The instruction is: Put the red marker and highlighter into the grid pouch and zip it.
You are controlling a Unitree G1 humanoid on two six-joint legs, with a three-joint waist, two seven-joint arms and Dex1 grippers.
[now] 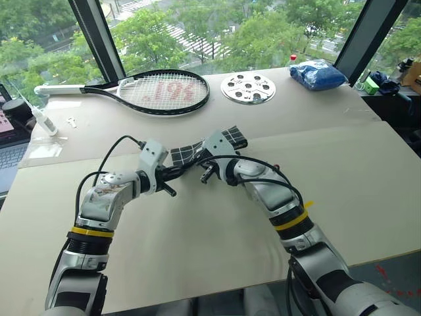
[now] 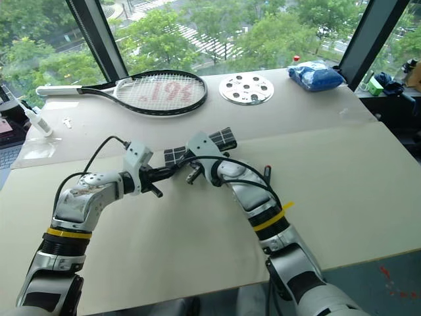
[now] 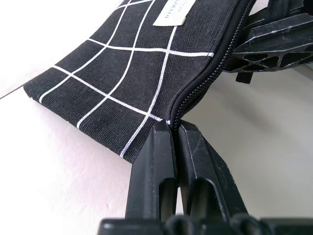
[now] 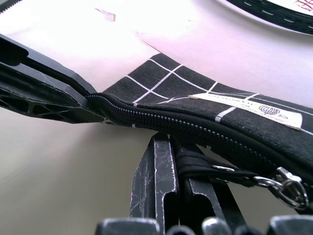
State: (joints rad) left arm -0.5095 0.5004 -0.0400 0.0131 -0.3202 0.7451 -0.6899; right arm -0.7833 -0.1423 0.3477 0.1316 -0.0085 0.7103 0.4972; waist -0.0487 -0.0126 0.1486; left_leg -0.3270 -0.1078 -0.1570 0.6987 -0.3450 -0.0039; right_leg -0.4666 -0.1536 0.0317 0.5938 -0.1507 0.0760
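The grid pouch [image 1: 231,137], black with white lines and a small white label [image 3: 171,12], hangs between my two hands just above the table. My left gripper [image 3: 172,128] is shut on the pouch's end at the zipper edge. My right gripper [image 4: 176,146] is shut on the black zipper pull cord [image 4: 210,171], which ends in a metal ring [image 4: 288,188]. The zipper [image 4: 161,117] looks closed along the stretch I can see. In each wrist view the other gripper's fingers [image 3: 274,44] show close by. The red marker and the highlighter are out of view.
A tennis racket [image 1: 161,91] lies at the back of the table, beside a white perforated disc [image 1: 248,87] and a blue bag [image 1: 317,74]. A white bottle [image 1: 43,122] lies at the far left. Windows stand behind the table's far edge.
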